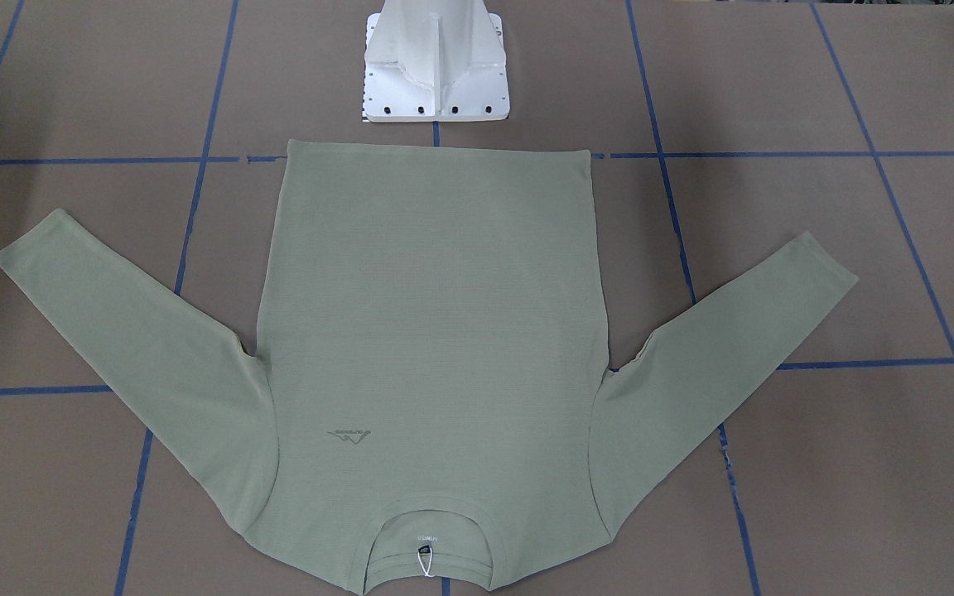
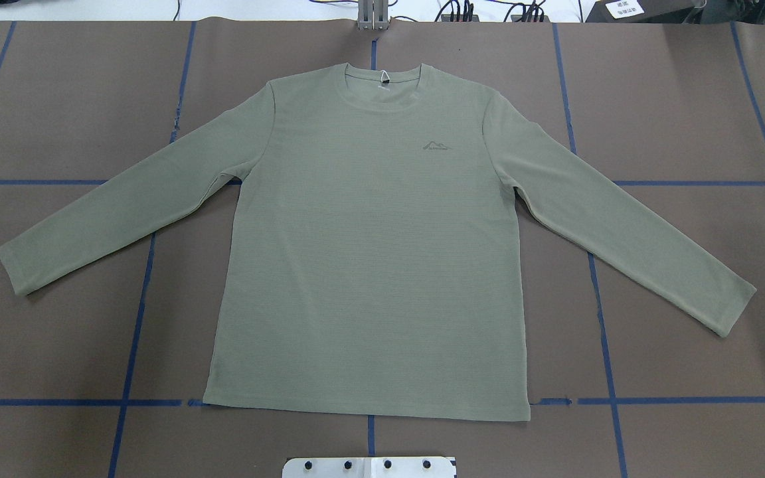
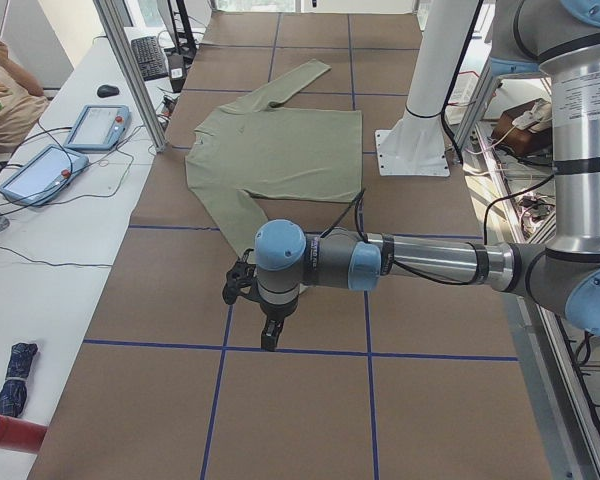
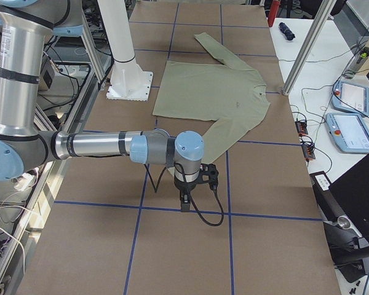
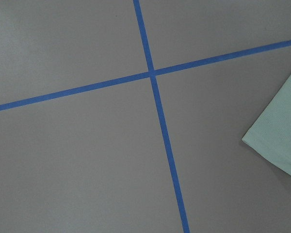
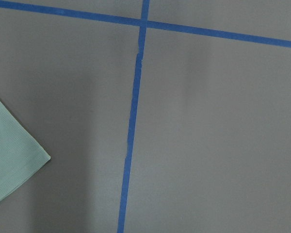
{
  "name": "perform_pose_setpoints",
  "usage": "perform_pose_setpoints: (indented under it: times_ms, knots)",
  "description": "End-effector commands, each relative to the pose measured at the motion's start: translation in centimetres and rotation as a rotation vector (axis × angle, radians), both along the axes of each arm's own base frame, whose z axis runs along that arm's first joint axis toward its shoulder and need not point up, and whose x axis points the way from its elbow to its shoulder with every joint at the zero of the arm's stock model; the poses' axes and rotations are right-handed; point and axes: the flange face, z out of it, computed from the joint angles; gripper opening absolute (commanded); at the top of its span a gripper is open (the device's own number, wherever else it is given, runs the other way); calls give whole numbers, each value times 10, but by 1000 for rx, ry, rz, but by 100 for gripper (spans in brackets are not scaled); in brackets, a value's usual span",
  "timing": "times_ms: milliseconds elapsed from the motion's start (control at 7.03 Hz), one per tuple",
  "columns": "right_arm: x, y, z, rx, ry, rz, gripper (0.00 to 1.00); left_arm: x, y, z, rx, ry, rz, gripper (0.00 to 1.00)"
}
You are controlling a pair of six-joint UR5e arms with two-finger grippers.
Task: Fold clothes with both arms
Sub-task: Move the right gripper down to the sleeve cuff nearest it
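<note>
The clothes are one sage-green long-sleeved shirt (image 2: 369, 252) lying flat and face up on the brown table, both sleeves spread out to the sides, neck (image 1: 431, 538) away from the robot. My left gripper (image 3: 268, 338) hangs over bare table just past the left sleeve's cuff (image 5: 281, 141). My right gripper (image 4: 184, 201) hangs likewise beyond the right sleeve's cuff (image 6: 12, 160). Both grippers show only in the side views, so I cannot tell whether they are open or shut. Neither touches the shirt (image 3: 280, 150).
Blue tape lines (image 2: 137, 312) grid the brown table. The white pedestal base (image 1: 436, 79) stands behind the shirt's hem. A side bench holds control tablets (image 3: 95, 127), and a person's arm (image 3: 5, 90) shows there. A laptop (image 4: 357, 196) sits on the same bench.
</note>
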Motion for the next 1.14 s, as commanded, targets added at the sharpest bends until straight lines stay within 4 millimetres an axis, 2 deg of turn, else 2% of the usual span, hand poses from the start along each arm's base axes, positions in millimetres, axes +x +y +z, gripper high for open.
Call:
perform_pose_setpoints:
  times_ms: [0, 142, 285, 427, 569, 854, 996]
  knots:
    - [0, 0, -1, 3, -1, 0, 100, 0, -1, -2, 8, 0, 2, 100]
    - [-1, -1, -7, 16, -1, -1, 100, 0, -1, -4, 23, 1, 1, 100]
    - [-5, -14, -29, 63, -13, -4, 100, 1, -2, -9, 38, 20, 4, 100]
    - [-9, -31, -54, 138, -37, -8, 100, 3, -5, -26, 108, 31, 6, 100]
    - [-9, -35, -59, 196, -31, -6, 100, 2, -10, -37, 209, 23, 8, 100]
    - [-8, -45, -71, 189, -39, 89, 100, 2, -21, -38, 359, 24, 2, 100]
    - [-11, -46, -68, 227, -83, 84, 100, 2, -21, -45, 457, 29, 9, 100]
